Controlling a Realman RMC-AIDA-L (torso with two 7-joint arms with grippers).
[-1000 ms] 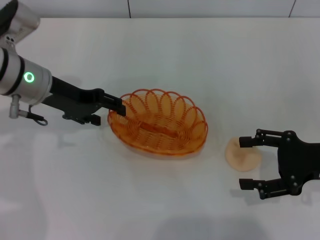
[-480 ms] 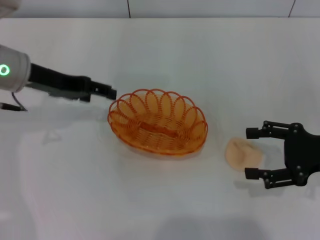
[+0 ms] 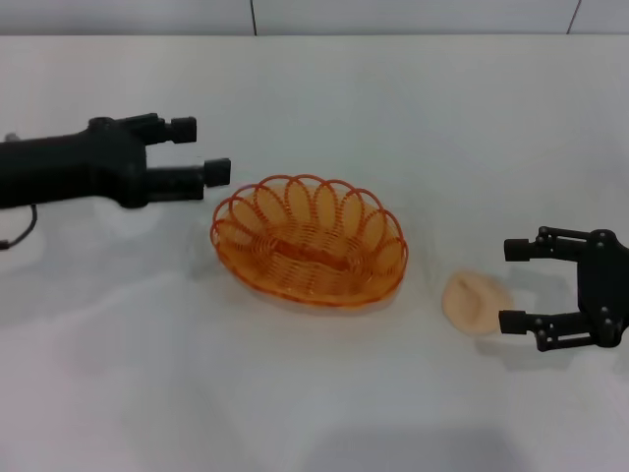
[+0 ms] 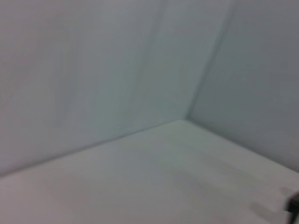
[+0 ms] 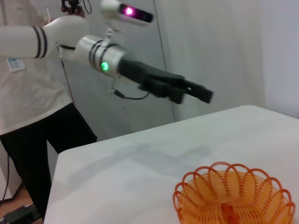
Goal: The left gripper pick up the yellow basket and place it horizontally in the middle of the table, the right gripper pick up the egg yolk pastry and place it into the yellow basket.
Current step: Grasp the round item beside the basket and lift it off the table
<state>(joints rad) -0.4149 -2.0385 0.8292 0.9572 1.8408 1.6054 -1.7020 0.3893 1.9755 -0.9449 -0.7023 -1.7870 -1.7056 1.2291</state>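
Observation:
The yellow basket point(image 3: 310, 241), orange-amber wire with a scalloped rim, rests on the white table point(image 3: 393, 108) near the middle; it also shows in the right wrist view point(image 5: 236, 198). My left gripper point(image 3: 199, 150) is open and empty, raised up and to the left of the basket, apart from it; it shows too in the right wrist view point(image 5: 201, 93). The egg yolk pastry point(image 3: 477, 302), a pale beige dome, lies right of the basket. My right gripper point(image 3: 513, 285) is open, its fingertips on either side of the pastry's right edge.
The table's far edge meets a grey wall point(image 3: 295, 15). A person in a white top point(image 5: 28, 79) stands beyond the table's left end in the right wrist view. The left wrist view shows only walls and bare tabletop point(image 4: 140, 186).
My left gripper has let go of the basket's left rim, opened and lifted away up and to the left. My right gripper has shifted right and slightly up beside the pastry.

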